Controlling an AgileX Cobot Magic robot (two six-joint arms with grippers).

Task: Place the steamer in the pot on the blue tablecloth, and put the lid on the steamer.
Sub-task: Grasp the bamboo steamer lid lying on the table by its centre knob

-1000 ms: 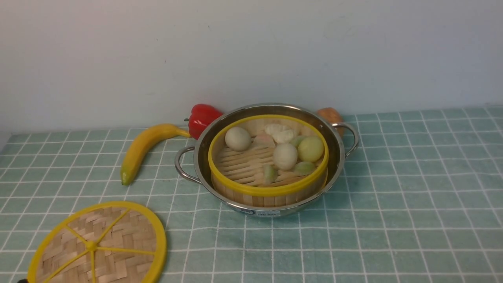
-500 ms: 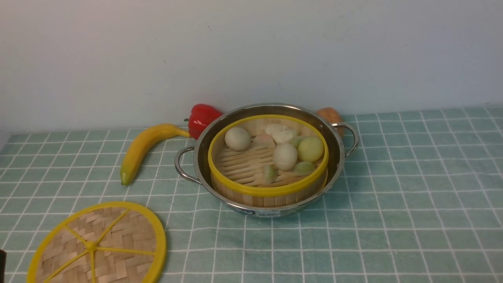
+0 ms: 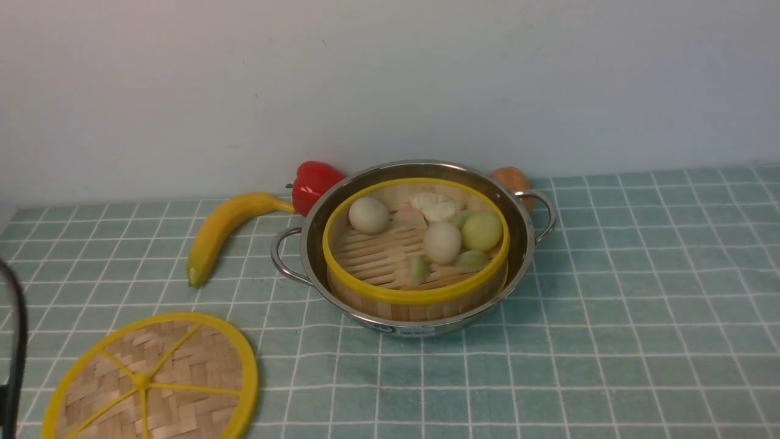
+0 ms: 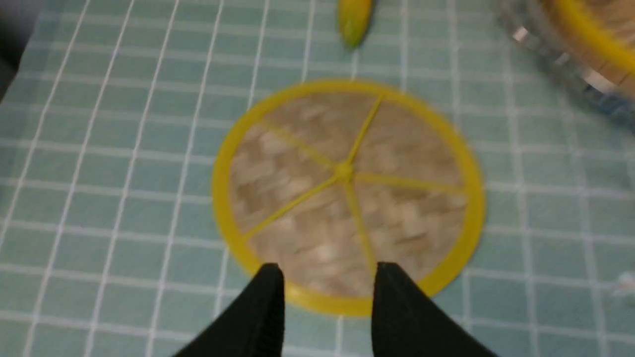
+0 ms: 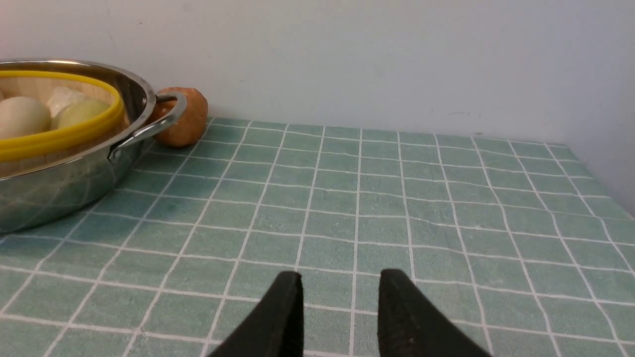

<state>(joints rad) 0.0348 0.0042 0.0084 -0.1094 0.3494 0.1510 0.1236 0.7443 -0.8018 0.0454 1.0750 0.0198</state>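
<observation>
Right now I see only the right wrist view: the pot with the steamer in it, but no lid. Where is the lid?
Observer: The lid lies flat on the cloth, front left of the pot, apart from it.
Operator: Is the left gripper near it?
Observer: No. In the left wrist view the left gripper is open, its tips well above the lid, with nothing held.
Operator: Is something between lid and pot?
Observer: No. A banana lies left of the pot, farther back than the lid.
</observation>
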